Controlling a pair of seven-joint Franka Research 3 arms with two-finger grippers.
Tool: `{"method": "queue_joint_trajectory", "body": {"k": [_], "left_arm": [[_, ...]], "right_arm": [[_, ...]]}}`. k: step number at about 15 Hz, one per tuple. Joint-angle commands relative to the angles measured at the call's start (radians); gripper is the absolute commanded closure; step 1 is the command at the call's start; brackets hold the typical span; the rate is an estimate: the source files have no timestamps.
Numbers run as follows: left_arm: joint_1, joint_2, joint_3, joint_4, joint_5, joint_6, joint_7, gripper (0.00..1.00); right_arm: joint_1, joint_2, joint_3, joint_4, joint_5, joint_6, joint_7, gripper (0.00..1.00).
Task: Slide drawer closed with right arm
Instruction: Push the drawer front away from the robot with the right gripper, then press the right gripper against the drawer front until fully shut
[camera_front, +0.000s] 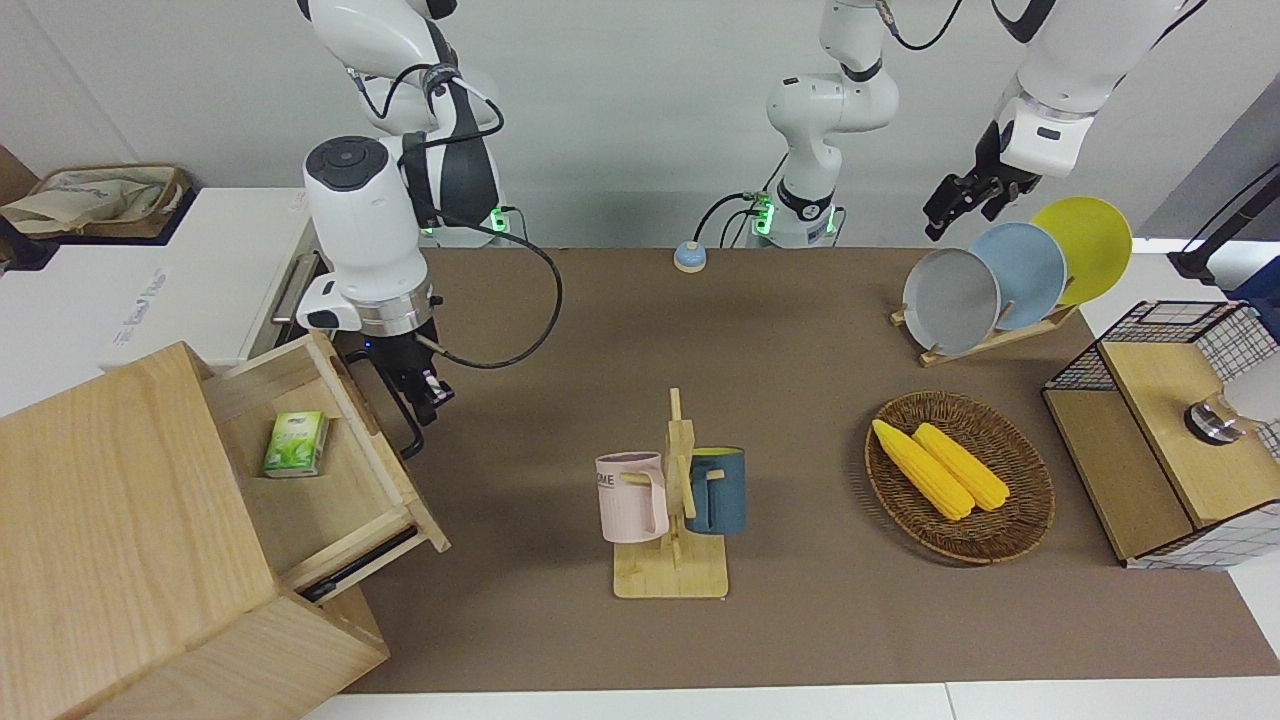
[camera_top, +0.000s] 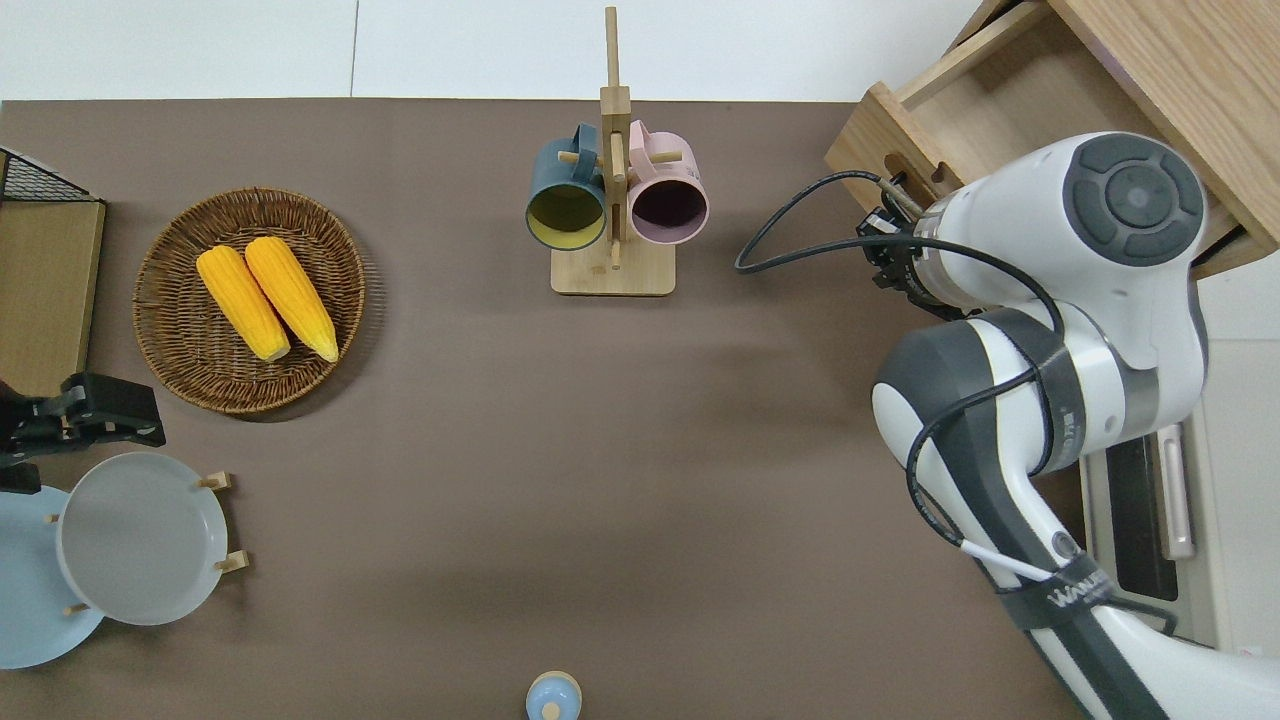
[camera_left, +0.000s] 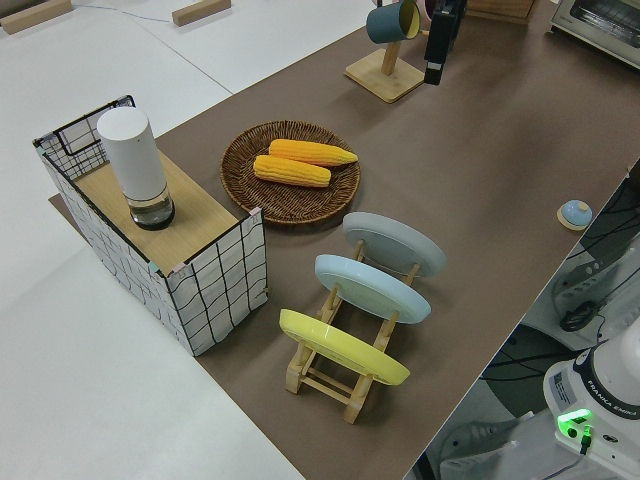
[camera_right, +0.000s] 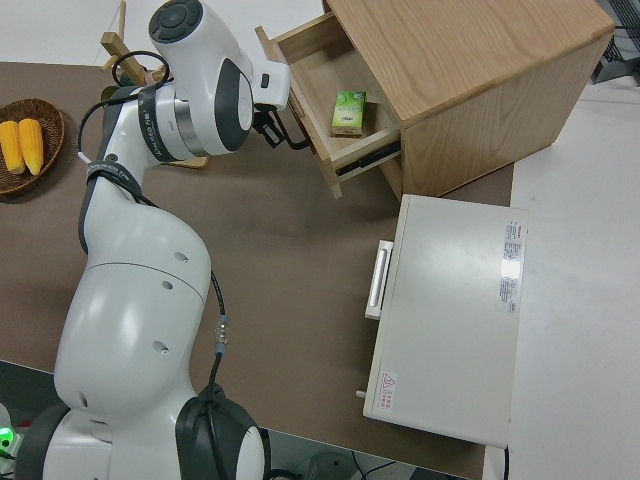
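Observation:
The light-wood drawer (camera_front: 330, 480) stands partly open from the pale cabinet (camera_front: 110, 520) at the right arm's end of the table. It also shows in the overhead view (camera_top: 1000, 90) and the right side view (camera_right: 322, 75). A green box (camera_front: 296, 443) lies in it. The black loop handle (camera_front: 392, 405) is on the drawer front. My right gripper (camera_front: 428, 388) is low at the drawer front, its fingers shut and against the handle's outer bar, as the right side view (camera_right: 268, 125) also shows. The left arm is parked.
A white oven (camera_front: 200, 285) stands beside the cabinet, nearer to the robots. A mug rack (camera_front: 672, 500) with a pink and a blue mug stands mid-table. A basket with corn (camera_front: 960, 478), a plate rack (camera_front: 1010, 270) and a wire shelf (camera_front: 1170, 430) are at the left arm's end.

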Motion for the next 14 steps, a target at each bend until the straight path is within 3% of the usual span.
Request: {"method": "queue_joint_trajectory", "body": {"k": [1,5,14], "left_arm": [[-0.004,-0.008,0.005,0.000,-0.004,-0.002,0.010,0.01],[-0.004,-0.008,0.005,0.000,-0.004,-0.002,0.010,0.01],[-0.004,-0.008,0.005,0.000,-0.004,-0.002,0.010,0.01]], "right_arm": [[-0.026,0.038,-0.009,0.029,0.027,0.040,-0.049,1.000],[-0.062,0.072,-0.009,0.065,0.027,0.047,-0.094,1.000],[-0.125,0.132,-0.026,0.105,0.025,0.142,-0.165,1.000]]}}
